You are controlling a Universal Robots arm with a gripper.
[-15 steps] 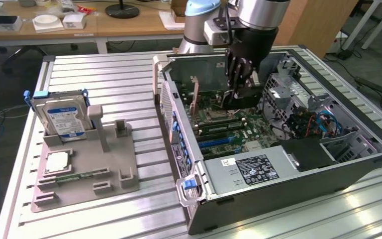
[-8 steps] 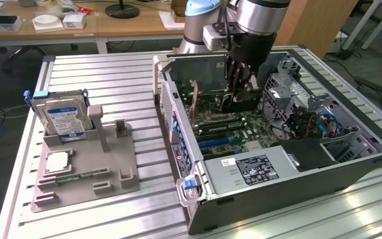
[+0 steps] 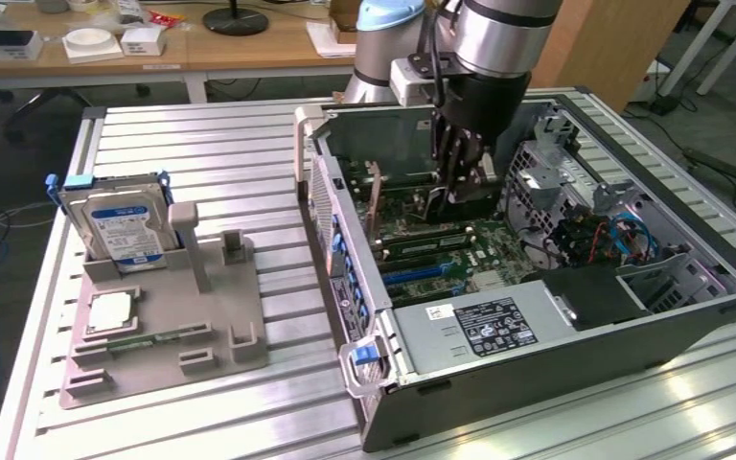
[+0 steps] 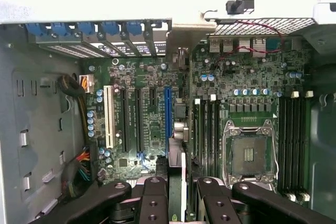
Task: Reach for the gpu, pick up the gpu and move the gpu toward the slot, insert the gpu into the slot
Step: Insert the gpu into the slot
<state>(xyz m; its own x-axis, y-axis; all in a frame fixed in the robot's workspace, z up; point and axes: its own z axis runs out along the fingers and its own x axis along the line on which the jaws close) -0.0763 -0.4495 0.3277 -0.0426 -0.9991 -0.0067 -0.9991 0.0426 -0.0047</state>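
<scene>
My gripper reaches down into the open computer case and is shut on the gpu, a thin dark card held on edge just over the motherboard. In the wrist view the gpu appears edge-on between the black fingers of the gripper. The long blue slot runs straight ahead of the card's edge, with black slots beside it. Whether the card touches the slot cannot be told.
A grey fixture on the exterior view's left holds a blue-labelled hard drive and a square processor chip. Inside the case are the power supply, cables, the empty processor socket and memory slots.
</scene>
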